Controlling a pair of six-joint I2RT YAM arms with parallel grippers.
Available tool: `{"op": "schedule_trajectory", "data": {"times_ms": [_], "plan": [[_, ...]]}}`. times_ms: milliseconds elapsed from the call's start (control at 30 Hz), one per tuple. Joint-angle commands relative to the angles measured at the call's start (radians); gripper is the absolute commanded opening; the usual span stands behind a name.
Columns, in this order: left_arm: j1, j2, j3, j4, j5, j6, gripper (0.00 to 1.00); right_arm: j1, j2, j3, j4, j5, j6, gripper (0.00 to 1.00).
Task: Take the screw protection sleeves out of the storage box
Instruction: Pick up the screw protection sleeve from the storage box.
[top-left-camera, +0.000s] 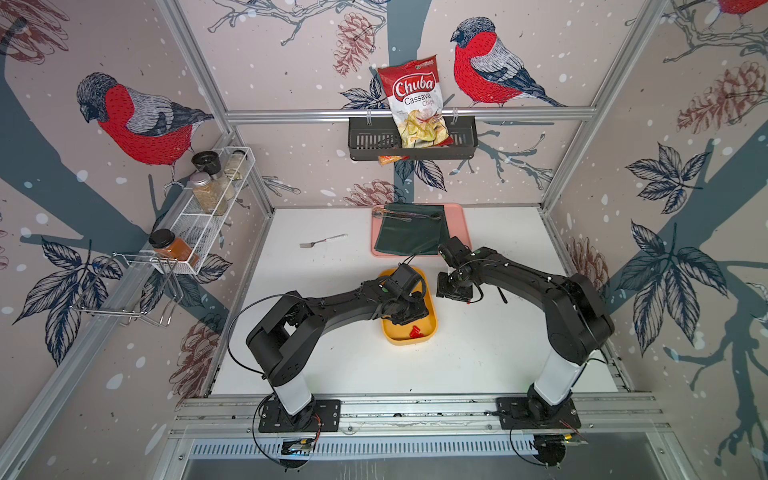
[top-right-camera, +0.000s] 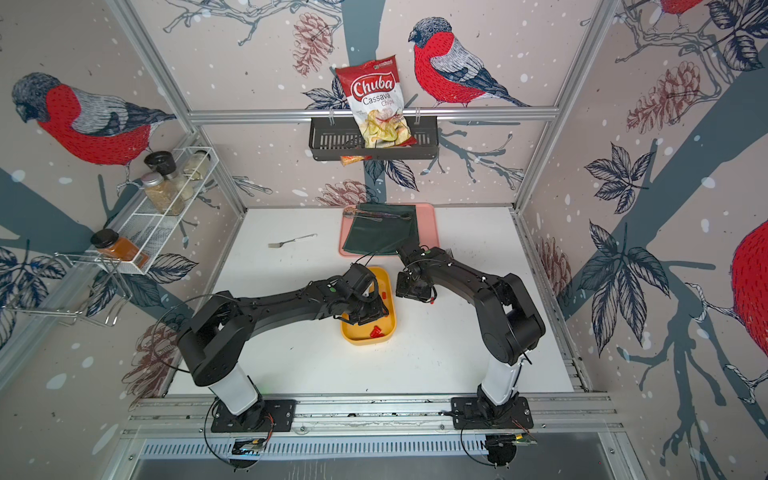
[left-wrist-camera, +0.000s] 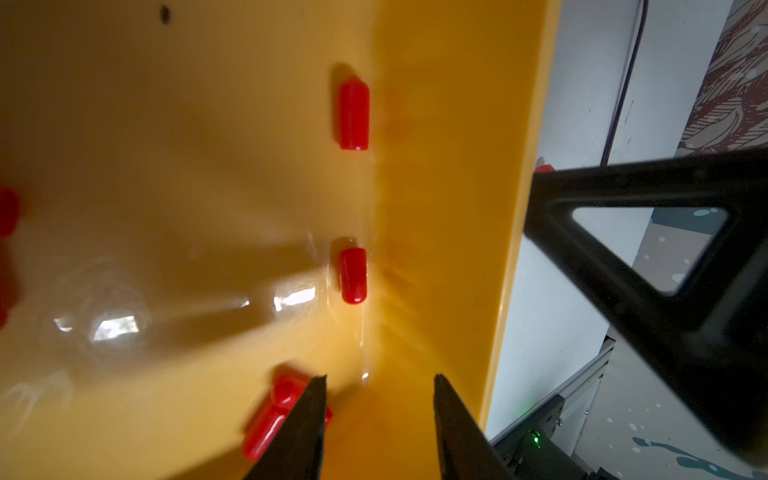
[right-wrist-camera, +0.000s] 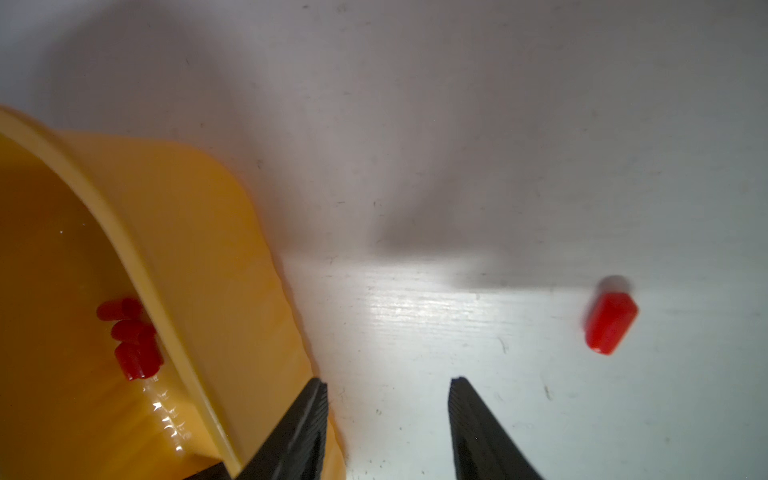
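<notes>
The yellow storage box (top-left-camera: 409, 341) (top-right-camera: 368, 340) lies mid-table. My left gripper (left-wrist-camera: 380, 378) (top-left-camera: 409, 313) reaches down inside it, open, with only bare yellow floor between its fingers. Red screw protection sleeves lie along the box wall (left-wrist-camera: 436, 208): one (left-wrist-camera: 353, 114) far ahead, one (left-wrist-camera: 353, 275) closer, and a small cluster (left-wrist-camera: 274, 411) partly hidden behind one finger. More sleeves (top-left-camera: 414, 332) (top-right-camera: 376, 331) lie at the near end. My right gripper (right-wrist-camera: 388, 380) (top-left-camera: 455, 291) is open over the white table just outside the box (right-wrist-camera: 199, 249). One sleeve (right-wrist-camera: 610, 322) lies loose on the table beside it.
A pink tray (top-left-camera: 461, 216) with a green cloth and tongs stands behind the box. A fork (top-left-camera: 322, 241) lies back left. A black basket (top-left-camera: 365, 141) with a chips bag hangs on the back wall, and a white rack (top-left-camera: 208, 224) of spice jars on the left wall.
</notes>
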Motion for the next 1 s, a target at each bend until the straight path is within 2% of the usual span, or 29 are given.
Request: {"op": "schedule_trajectory", "data": {"times_ms": [0,167,567,700,833,967], "plan": [[-0.003,0.04,0.023,-0.038,-0.05,0.021,0.41,0.006,0.015,0.006,0.035,-0.015,0.028,0.51],[-0.002,0.091,0.057,-0.073,-0.079,0.031,0.35,0.007,0.03,0.005,0.044,-0.013,0.033,0.5],[-0.006,0.165,0.106,-0.071,-0.093,0.054,0.33,0.006,0.048,-0.015,0.085,-0.026,0.029,0.48],[-0.007,0.204,0.129,-0.092,-0.084,0.071,0.27,0.001,0.05,-0.017,0.09,-0.029,0.029,0.48],[-0.007,0.223,0.144,-0.117,-0.086,0.093,0.08,-0.003,0.053,-0.013,0.094,-0.033,0.024,0.48],[-0.007,0.22,0.137,-0.111,-0.071,0.107,0.0,-0.007,0.053,-0.008,0.09,-0.036,0.021,0.48]]}}
